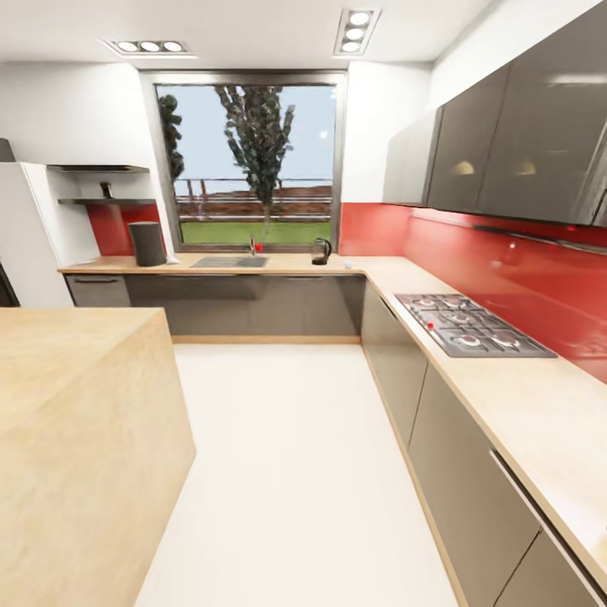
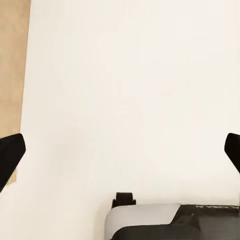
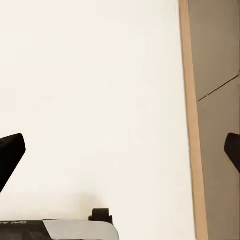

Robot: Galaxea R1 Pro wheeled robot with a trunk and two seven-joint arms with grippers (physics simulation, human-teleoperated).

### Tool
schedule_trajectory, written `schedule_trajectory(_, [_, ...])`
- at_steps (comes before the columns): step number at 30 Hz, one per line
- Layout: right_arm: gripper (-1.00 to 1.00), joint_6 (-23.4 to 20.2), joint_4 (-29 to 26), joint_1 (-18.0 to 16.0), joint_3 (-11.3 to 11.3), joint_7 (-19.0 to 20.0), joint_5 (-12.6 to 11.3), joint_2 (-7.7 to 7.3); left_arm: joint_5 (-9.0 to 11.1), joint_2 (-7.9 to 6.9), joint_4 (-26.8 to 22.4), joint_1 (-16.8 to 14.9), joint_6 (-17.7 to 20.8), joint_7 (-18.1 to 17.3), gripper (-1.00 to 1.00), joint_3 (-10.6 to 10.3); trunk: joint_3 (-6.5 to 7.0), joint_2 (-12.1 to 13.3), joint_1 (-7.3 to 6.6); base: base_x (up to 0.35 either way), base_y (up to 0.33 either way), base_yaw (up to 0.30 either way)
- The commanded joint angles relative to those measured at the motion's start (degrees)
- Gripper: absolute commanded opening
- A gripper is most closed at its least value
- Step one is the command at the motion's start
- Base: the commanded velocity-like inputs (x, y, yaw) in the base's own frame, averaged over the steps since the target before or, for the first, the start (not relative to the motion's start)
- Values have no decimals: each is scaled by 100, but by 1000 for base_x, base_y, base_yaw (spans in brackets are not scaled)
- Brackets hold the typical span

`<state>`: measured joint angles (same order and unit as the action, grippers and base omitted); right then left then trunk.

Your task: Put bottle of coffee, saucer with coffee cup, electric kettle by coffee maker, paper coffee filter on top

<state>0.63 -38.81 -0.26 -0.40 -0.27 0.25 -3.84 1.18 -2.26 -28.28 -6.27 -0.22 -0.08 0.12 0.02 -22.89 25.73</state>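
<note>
A kitchen is seen from the head view, with a white floor (image 1: pixel 287 472) running between a wooden island (image 1: pixel 84 421) on the left and a long counter (image 1: pixel 523 421) on the right. The counter is bent round the far corner and carried on under a large window (image 1: pixel 249 160). On that far stretch, near its left end, a dark cylindrical coffee maker (image 1: pixel 147 244) is stood upright. A sink (image 1: pixel 228 262) with a tap is set in the middle, below the window. The kettle (image 1: pixel 320 251) is placed to the right of the sink, well apart from the coffee maker. On the right stretch a gas hob (image 1: pixel 469 324) is let into the worktop, before a red backsplash (image 1: pixel 506 278). Grey wall cabinets (image 1: pixel 506 143) are hung above it. Two dark shelves (image 1: pixel 105 185) are fixed on the left wall above the coffee maker; a small dark object (image 1: pixel 106 190) is stood on the lower one, too small to be identified. In the left wrist view, the left gripper (image 2: pixel 120 150) is held over the floor with its fingers (image 2: pixel 10 152) spread wide apart and nothing between them; the robot's base (image 2: pixel 170 222) is seen beneath. In the right wrist view, the right gripper (image 3: pixel 120 150) is likewise held with fingers (image 3: pixel 10 152) far apart and empty, over the floor beside the grey cabinet fronts (image 3: pixel 220 125).
</note>
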Motion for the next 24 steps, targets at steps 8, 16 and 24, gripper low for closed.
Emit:
schedule_trajectory(8, [100,345,332,-1,-20,-2,-17,-308,6,-81,170,2,-844,-2,100,332,-2,-3,5,334,0,0])
schedule_trajectory(16, [100,548,435,-1,-179,0,-18,-343,-4,-156,633,4,-1202,-9,100,505,-2,-3,5,334,0,0])
schedule_trajectory(24, [100,560,445,-1,-207,1,-20,-338,-11,-155,694,3,-1225,-10,100,507,-2,-3,5,334,12,0])
